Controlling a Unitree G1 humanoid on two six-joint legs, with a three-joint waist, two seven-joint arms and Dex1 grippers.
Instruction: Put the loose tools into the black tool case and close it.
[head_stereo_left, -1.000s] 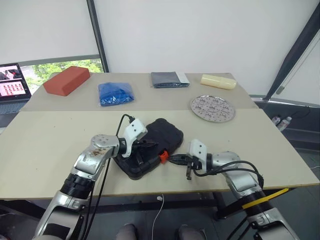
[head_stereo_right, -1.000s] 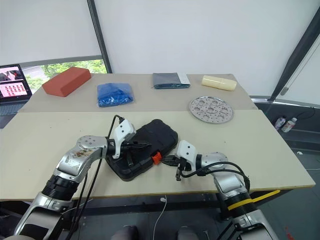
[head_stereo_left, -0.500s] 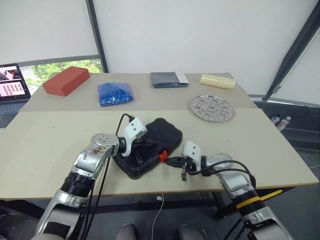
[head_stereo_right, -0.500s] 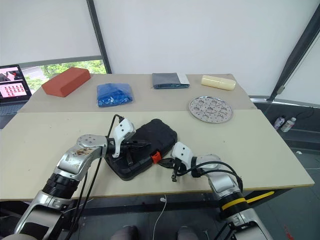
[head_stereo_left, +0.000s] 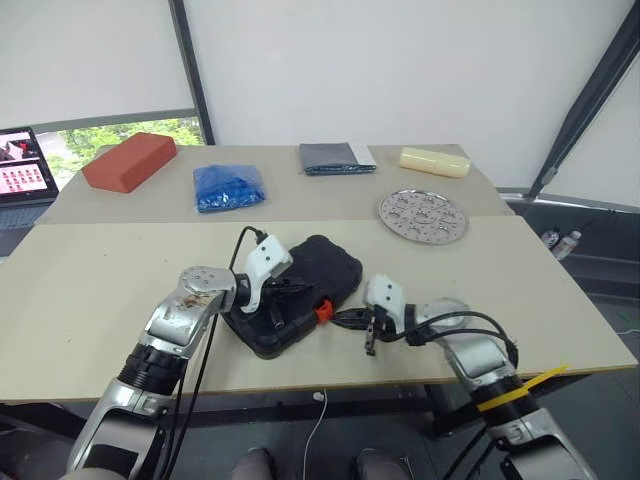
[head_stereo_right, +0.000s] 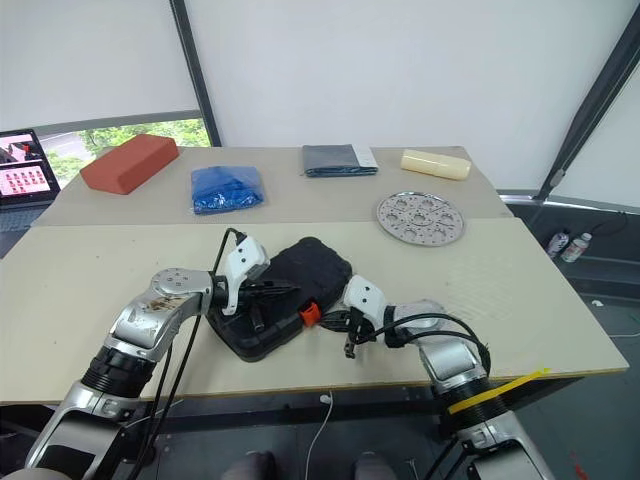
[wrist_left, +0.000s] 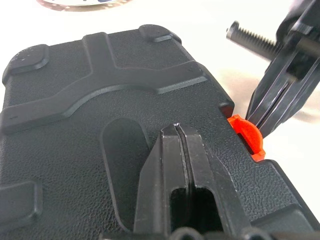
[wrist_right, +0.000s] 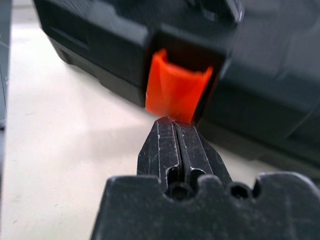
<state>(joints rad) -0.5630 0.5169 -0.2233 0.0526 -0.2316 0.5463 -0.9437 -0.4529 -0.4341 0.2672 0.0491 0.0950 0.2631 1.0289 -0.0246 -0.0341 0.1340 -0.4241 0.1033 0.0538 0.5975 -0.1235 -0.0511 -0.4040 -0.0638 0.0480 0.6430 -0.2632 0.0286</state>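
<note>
The black tool case (head_stereo_left: 322, 262) lies with its lid up near the table's front edge, its orange latch (head_stereo_left: 323, 312) facing right. My left gripper (wrist_left: 177, 129) is shut and presses its tips flat on the lid (wrist_left: 100, 100). My right gripper (wrist_right: 175, 121) is shut too, its tips right at the lower edge of the orange latch (wrist_right: 175, 92). In the head views the right gripper (head_stereo_left: 338, 318) points left at the latch. The loose tools are out of view.
A round perforated metal plate (head_stereo_left: 424, 214) lies behind the case to the right. Along the far edge sit a red block (head_stereo_left: 128, 161), a blue bag (head_stereo_left: 229, 186), a folded grey cloth (head_stereo_left: 335, 158) and a cream block (head_stereo_left: 435, 161). A laptop (head_stereo_left: 22, 177) stands far left.
My right gripper has shifted slightly left, closer to the orange latch. The left gripper and the case have stayed put.
</note>
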